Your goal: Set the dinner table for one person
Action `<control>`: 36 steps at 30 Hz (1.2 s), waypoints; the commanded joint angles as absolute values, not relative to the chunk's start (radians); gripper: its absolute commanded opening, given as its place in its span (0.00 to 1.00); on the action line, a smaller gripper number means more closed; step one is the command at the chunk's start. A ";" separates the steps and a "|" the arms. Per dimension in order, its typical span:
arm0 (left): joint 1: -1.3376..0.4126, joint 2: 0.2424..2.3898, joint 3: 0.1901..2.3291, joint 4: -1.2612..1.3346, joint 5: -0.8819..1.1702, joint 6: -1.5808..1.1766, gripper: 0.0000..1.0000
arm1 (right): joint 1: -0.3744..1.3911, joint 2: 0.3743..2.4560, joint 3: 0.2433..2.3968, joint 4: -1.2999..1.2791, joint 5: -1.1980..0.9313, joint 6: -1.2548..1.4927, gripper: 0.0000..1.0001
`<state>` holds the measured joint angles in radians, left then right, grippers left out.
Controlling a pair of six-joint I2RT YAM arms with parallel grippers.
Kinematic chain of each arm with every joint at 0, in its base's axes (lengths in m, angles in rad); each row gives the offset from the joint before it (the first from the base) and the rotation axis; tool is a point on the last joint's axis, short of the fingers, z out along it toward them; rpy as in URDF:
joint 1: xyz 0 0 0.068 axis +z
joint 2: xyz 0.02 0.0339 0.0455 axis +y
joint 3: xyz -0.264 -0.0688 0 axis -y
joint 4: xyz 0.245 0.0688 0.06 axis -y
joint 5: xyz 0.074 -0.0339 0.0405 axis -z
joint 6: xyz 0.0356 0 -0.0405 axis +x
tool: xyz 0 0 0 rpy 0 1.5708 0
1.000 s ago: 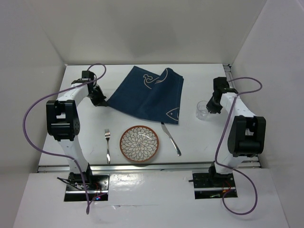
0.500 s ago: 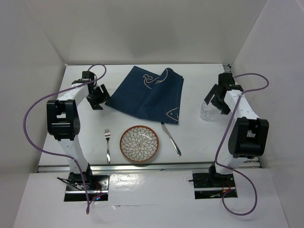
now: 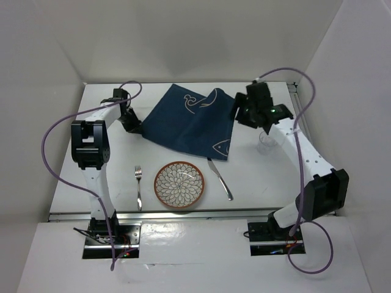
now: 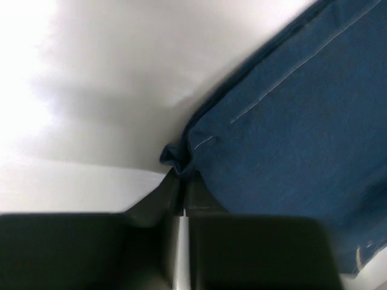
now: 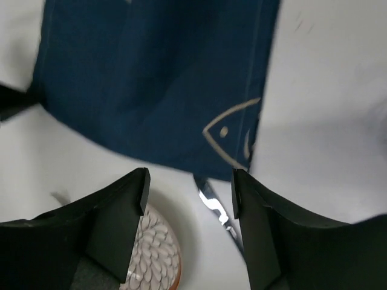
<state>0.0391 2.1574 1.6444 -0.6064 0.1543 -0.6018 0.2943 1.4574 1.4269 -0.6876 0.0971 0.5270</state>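
Right claw (image 5: 190, 181) swung left, seemingly above table (image 3: 256, 177)

The blue cloth mat (image 3: 189, 122) filled the middle of the dinner table (image 3: 119, 165) at the back, the glass (image 3: 265, 145) stood apart on its right, and the fork (image 3: 138, 187), plate (image 3: 179, 184) and knife (image 3: 220, 179) lined the front, leaving 2 bare strips down the sides.

The glass (image 3: 265, 148) is half hidden behind the right arm (image 3: 297, 146).
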 commanded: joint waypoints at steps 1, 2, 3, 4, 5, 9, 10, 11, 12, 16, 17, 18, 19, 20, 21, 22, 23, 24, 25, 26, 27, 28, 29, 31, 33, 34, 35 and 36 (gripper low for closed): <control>0.037 2.230 1.739 -0.626 0.175 -0.609 0.00 | 0.348 1.497 1.301 -0.632 0.014 0.642 0.66; 0.037 2.240 1.759 -0.652 0.175 -0.609 0.00 | 0.348 1.497 1.269 -0.608 -0.041 0.696 0.61; 0.037 2.240 1.770 -0.652 0.186 -0.609 0.00 | 0.360 1.497 1.206 -0.562 -0.060 0.725 0.49; 0.037 2.220 1.757 -0.652 0.186 -0.609 0.00 | 0.370 1.487 1.175 -0.537 -0.072 0.751 0.44; 0.037 2.197 1.737 -0.635 0.172 -0.609 0.00 | 0.380 1.477 1.146 -0.520 -0.072 0.784 0.41; 0.037 2.054 1.577 -0.575 0.144 -0.627 0.00 | 0.414 1.477 1.023 -0.442 -0.086 0.983 0.58; 0.037 2.033 1.560 -0.575 0.135 -0.627 0.00 | 0.414 1.477 0.972 -0.424 -0.086 1.011 0.63; 0.037 1.999 1.543 -0.563 0.135 -0.627 0.00 | 0.414 1.467 0.951 -0.385 -0.086 1.035 0.69; 0.037 1.990 1.533 -0.563 0.147 -0.627 0.00 | 0.414 1.466 0.936 -0.385 -0.066 1.090 0.70; 0.037 1.980 1.520 -0.572 0.147 -0.618 0.00 | 0.437 1.466 0.893 -0.374 0.009 1.185 0.75; 0.037 1.980 1.510 -0.572 0.147 -0.618 0.00 | 0.437 1.466 0.884 -0.385 0.024 1.199 0.75; 0.037 1.980 1.509 -0.572 0.147 -0.618 0.00 | 0.437 1.476 0.884 -0.385 0.040 1.212 0.75; 0.037 1.971 1.499 -0.572 0.147 -0.618 0.00 | 0.437 1.476 0.873 -0.385 0.060 1.232 0.75; 0.037 1.971 1.499 -0.572 0.147 -0.618 0.00 | 0.437 1.485 0.859 -0.385 0.060 1.232 0.75; 0.037 1.961 1.485 -0.572 0.147 -0.618 0.00 | 0.437 1.485 0.859 -0.385 0.060 1.248 0.75; 0.037 1.960 1.464 -0.572 0.147 -0.618 0.00 | 0.437 1.497 0.845 -0.373 0.060 1.261 0.75; 0.037 1.932 1.451 -0.562 0.147 -0.618 0.00 | 0.437 1.497 0.845 -0.373 0.060 1.273 0.75; 0.037 1.922 1.441 -0.561 0.147 -0.618 0.00 | 0.437 1.511 0.845 -0.373 0.060 1.273 0.75; 0.037 1.913 1.430 -0.549 0.156 -0.618 0.00 | 0.437 1.526 0.845 -0.388 0.051 1.287 0.75; 0.037 1.913 1.421 -0.549 0.156 -0.618 0.00 | 0.446 1.526 0.845 -0.397 0.051 1.308 0.77; 0.037 1.904 1.420 -0.549 0.156 -0.618 0.00 | 0.446 1.537 0.836 -0.397 0.051 1.308 0.77; 0.037 1.895 1.420 -0.549 0.156 -0.618 0.00 | 0.446 1.537 0.825 -0.397 0.051 1.322 0.77; 0.037 1.894 1.410 -0.549 0.156 -0.609 0.00 | 0.446 1.537 0.825 -0.388 0.051 1.337 0.77; 0.037 1.885 1.410 -0.549 0.156 -0.609 0.00 | 0.446 1.548 0.815 -0.388 0.063 1.347 0.77; 0.037 1.875 1.401 -0.549 0.156 -0.609 0.00 | 0.456 1.561 0.824 -0.388 0.092 1.359 0.77; 0.037 1.875 1.401 -0.549 0.156 -0.609 0.00 | 0.466 1.575 0.836 -0.412 0.109 1.359 0.77; 0.037 1.875 1.401 -0.549 0.166 -0.609 0.00 | 0.477 1.575 0.836 -0.426 0.154 1.376 0.75; 0.037 1.865 1.401 -0.549 0.166 -0.609 0.00 | 0.486 1.591 0.848 -0.426 0.172 1.390 0.75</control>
<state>0.0376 1.9114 1.4059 -0.5564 0.1551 -0.6094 0.4557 1.5631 0.8265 -0.4129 0.0711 1.3350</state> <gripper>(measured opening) 0.046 0.755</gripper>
